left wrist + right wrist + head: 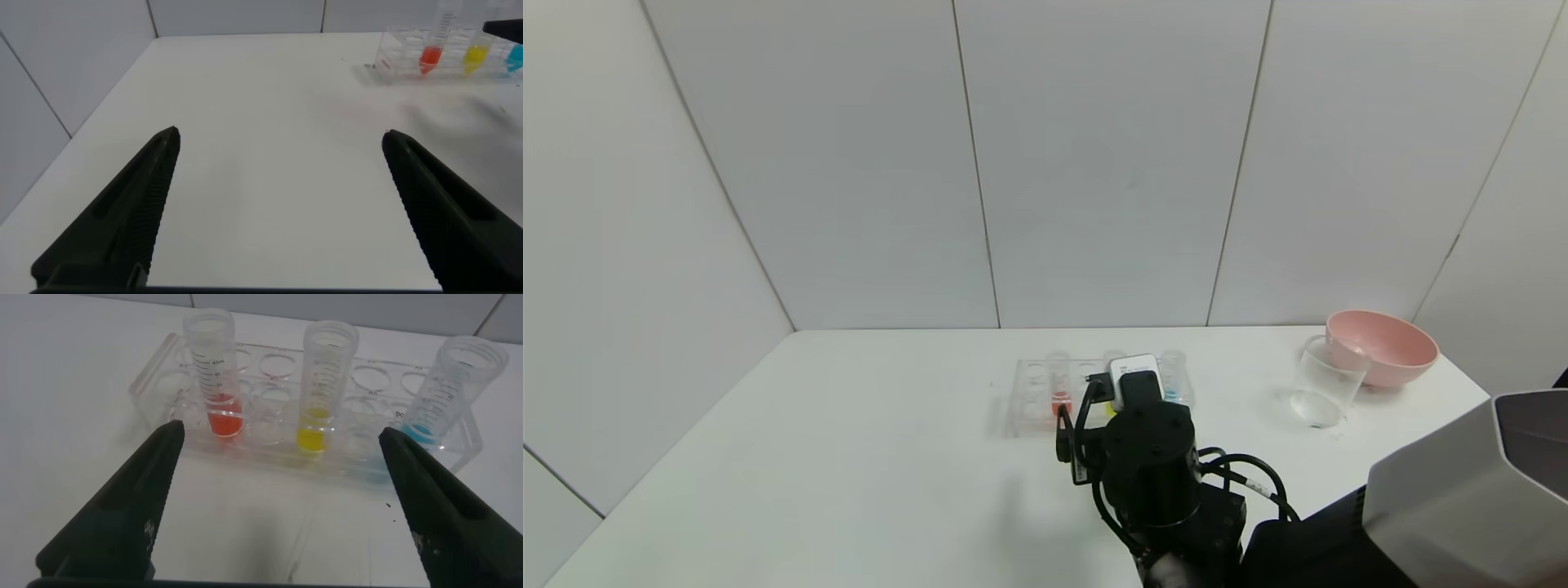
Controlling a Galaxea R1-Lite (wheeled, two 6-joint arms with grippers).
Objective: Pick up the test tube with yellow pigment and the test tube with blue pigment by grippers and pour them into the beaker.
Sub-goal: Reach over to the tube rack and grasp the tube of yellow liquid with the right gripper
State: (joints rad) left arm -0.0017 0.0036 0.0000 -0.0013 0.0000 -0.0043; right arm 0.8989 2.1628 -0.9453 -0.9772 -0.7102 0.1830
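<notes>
My left claw (278, 204) hangs low over a bare part of the white counter (866, 457), away from the glassware, and its two black fingers (135, 204) stand wide apart with nothing between them. From its own camera the rack shows only far off, at the edge.

More to the right, near the middle of the counter, stands the clear tube rack (163, 367). It holds three tubes, all upright in its holes. The first is the tube with orange-red liquid (214, 371). Next to it, about in the middle of the rack, stands the test tube with yellow pigment (323, 384); a little yellow liquid sits at its round bottom. At the right end of the rack is the test tube with blue pigment (449, 392).

My right claw (282, 498) is just in front of the rack, on my side of it, and it points toward the yellow tube. Its fingers are released and spread wide, and they touch no tube.

Farther right, well apart from the rack, the beaker (1327, 380) stands upright on the counter. The pink bowl (1380, 347) is just behind it, near the far right corner.
</notes>
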